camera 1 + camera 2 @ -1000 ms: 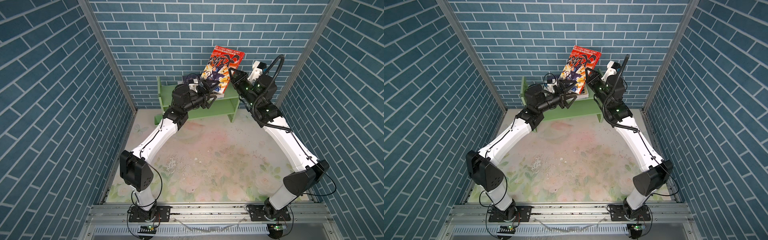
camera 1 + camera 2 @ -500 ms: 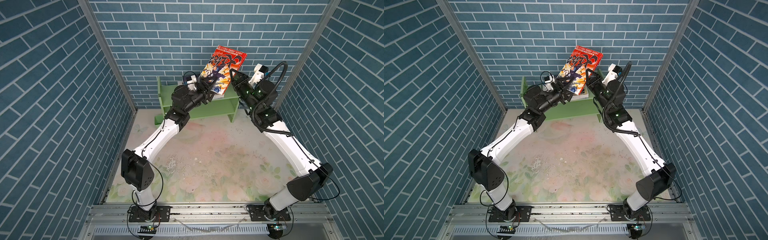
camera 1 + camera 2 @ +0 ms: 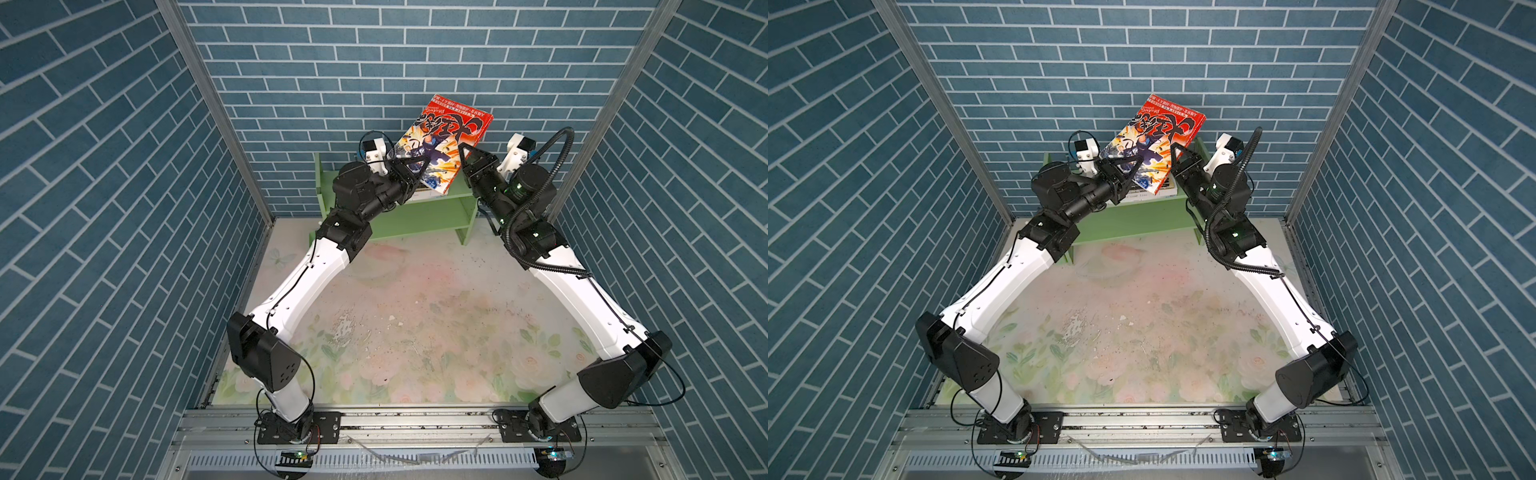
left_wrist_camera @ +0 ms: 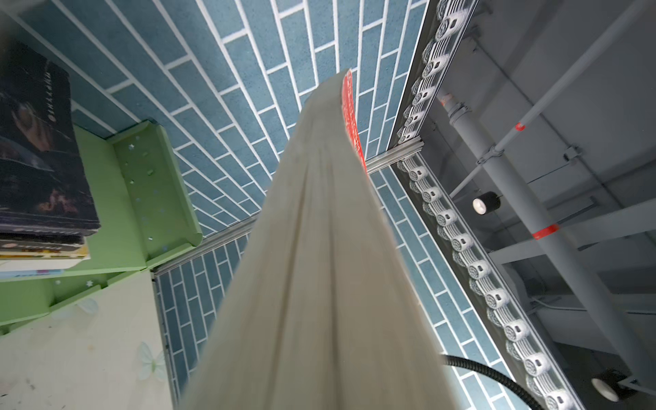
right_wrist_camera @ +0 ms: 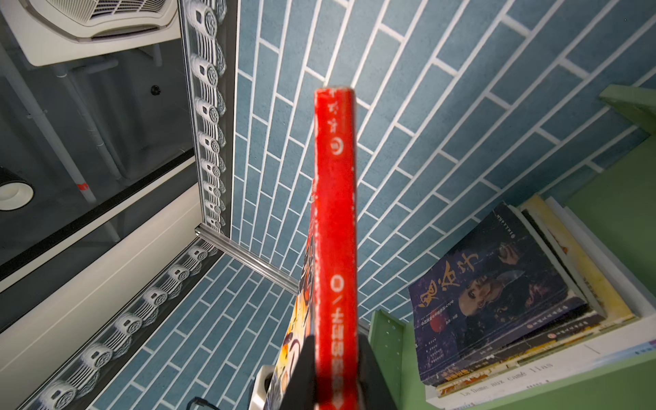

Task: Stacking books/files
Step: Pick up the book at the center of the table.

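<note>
A red comic (image 3: 446,141) (image 3: 1154,141) hangs tilted in the air above the light green shelf (image 3: 415,216). My right gripper (image 3: 463,156) (image 5: 335,376) is shut on its red spine (image 5: 335,213), one dark finger on each side. My left gripper (image 3: 409,166) (image 3: 1127,166) is shut on the opposite edge. The comic's pale page edge (image 4: 319,248) fills the left wrist view and hides the jaws. A stack of books (image 5: 497,284) (image 4: 35,142) lies flat on the shelf's top board, a dark purple cover uppermost.
Blue brick walls (image 3: 374,62) close in the back and both sides. The shelf (image 3: 1142,216) stands against the back wall on a floral table mat (image 3: 415,324). A black corrugated cable (image 3: 552,166) loops off my right arm.
My left gripper has come up to the comic's page edge and closed on it. The right arm has shifted slightly, and the comic has barely moved.
</note>
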You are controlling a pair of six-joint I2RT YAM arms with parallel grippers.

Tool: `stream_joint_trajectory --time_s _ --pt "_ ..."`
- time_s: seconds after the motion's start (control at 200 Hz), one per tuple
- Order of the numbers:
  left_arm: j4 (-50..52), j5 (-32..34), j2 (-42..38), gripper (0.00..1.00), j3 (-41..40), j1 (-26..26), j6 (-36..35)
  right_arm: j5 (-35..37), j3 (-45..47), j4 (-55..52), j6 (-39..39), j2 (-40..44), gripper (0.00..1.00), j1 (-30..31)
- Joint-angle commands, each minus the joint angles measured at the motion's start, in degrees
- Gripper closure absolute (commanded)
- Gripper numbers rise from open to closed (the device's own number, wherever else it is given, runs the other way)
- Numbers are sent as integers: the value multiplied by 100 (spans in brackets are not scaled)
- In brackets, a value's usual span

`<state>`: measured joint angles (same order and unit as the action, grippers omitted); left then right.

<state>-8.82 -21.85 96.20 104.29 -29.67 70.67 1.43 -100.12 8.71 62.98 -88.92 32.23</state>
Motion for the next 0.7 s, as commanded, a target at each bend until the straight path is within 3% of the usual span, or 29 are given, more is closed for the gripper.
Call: stream_joint_trajectory --time_s 0.0,0.095,0.175,0.365,0.505,0.695 --pt "911 -98 -202 83 406 308 -720 -204 -396 -246 -460 -33 68 -48" --pt "1787 -656 -36 85 925 561 -1125 -302 -488 -803 -769 -47 50 -93" --pt "2216 -1155 58 87 1204 788 -1317 -477 -559 -1264 -1047 -43 41 -175" --pt "3291 -1759 95 88 1744 1368 -1781 -1224 -609 -2025 -1462 -20 31 -600" --pt "3255 -2300 179 87 1809 1642 -1627 -1830 -780 -2424 -1764 -97 28 -799" --pt "2813 -3088 545 88 2160 1812 -1105 -3183 -817 -2083 -1579 -358 19 -1071"
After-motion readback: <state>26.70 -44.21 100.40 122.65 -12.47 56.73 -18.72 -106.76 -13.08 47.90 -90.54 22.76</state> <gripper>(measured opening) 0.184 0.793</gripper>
